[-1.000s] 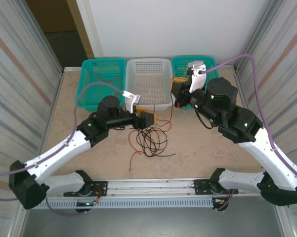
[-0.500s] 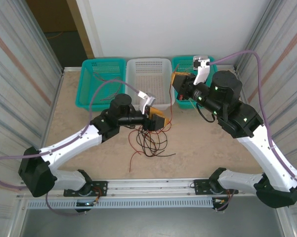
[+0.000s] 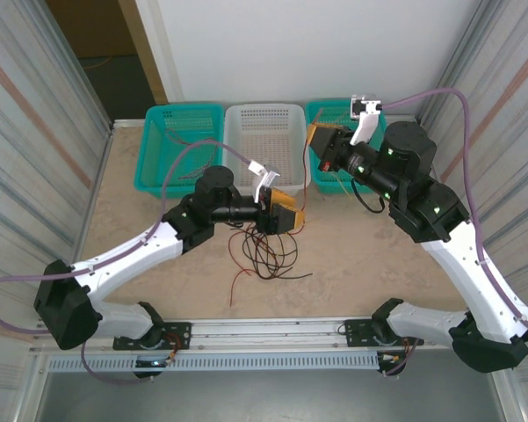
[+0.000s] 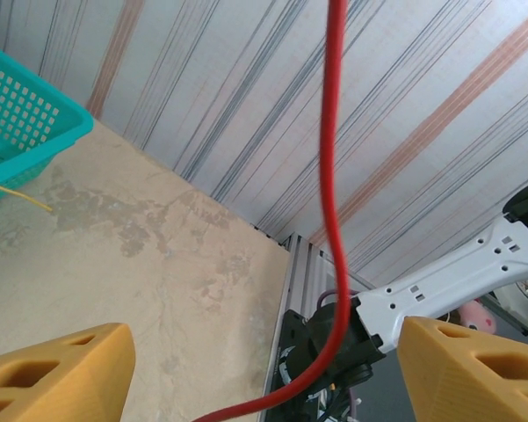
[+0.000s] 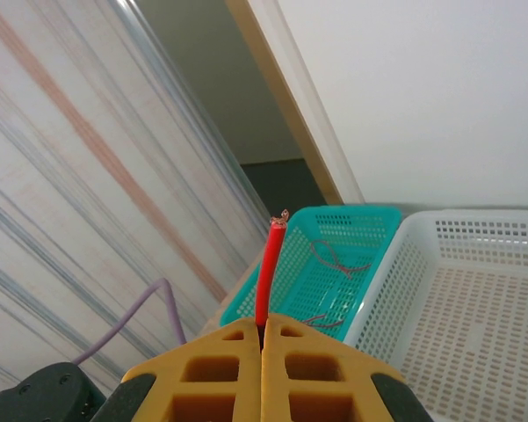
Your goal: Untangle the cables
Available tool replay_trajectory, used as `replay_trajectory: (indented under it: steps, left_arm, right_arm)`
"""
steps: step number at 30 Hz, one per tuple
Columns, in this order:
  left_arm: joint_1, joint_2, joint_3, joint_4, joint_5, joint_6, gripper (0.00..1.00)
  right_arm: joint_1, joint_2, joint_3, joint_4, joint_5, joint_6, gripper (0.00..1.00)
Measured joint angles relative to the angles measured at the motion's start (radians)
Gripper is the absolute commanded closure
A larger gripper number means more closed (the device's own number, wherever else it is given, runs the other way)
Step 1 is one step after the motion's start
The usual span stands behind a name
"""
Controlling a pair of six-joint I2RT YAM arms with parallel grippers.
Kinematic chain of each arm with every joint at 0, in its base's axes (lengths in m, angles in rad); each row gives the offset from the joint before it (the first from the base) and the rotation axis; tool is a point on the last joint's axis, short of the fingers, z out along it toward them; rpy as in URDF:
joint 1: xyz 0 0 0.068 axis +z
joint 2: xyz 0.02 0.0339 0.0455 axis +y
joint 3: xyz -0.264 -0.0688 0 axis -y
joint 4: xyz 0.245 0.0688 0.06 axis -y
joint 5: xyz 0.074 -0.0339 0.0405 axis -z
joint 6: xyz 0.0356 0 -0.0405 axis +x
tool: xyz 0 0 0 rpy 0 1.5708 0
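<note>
At the centre of the surface, the cables lie knotted. Just beyond, the left hand, fingers apart, straddles a red cable. At one o'clock the right hand clamps its end, we judge to draw it free.

Cables: thin red and black strands lie as one loose knot of overlapping loops on the worktop, mid-table, not separated. One red tail runs out of the knot toward the near edge; one black tail trails right. A red cable hangs near-vertical, curving at its lower part, passing free between the spread fingers of the left claw. Its cut tip, with bare strands showing, stands upright, pinched in the closed right claw. Thin reddish strands lie in the left teal basket. A yellow strand lies beside the right teal basket.
</note>
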Motion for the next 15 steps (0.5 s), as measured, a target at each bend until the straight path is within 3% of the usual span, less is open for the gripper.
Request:
replay_trajectory:
  steps: [2,7,9,11,15]
  left_arm:
    - [0.0,0.005,0.004,0.003,0.008,-0.01,0.38]
    - [-0.002,0.052,0.028,-0.004,0.019,-0.021,0.81]
    - [-0.002,0.065,0.03,-0.008,0.01,-0.022,0.93]
    - [-0.002,0.066,0.031,-0.021,-0.01,-0.02,1.0]
    - [-0.002,0.055,0.031,-0.051,-0.077,-0.014,1.0]
  right_arm:
    - [-0.003,0.0,-0.002,0.005,-0.008,0.003,1.0]
    - [-0.011,0.0,-0.005,0.011,-0.016,0.021,1.0]
    - [-0.014,0.0,-0.008,0.016,-0.019,0.021,1.0]
    - [-0.016,0.0,-0.018,0.021,-0.019,0.021,1.0]
    - [-0.033,-0.006,-0.051,0.025,-0.011,0.031,1.0]
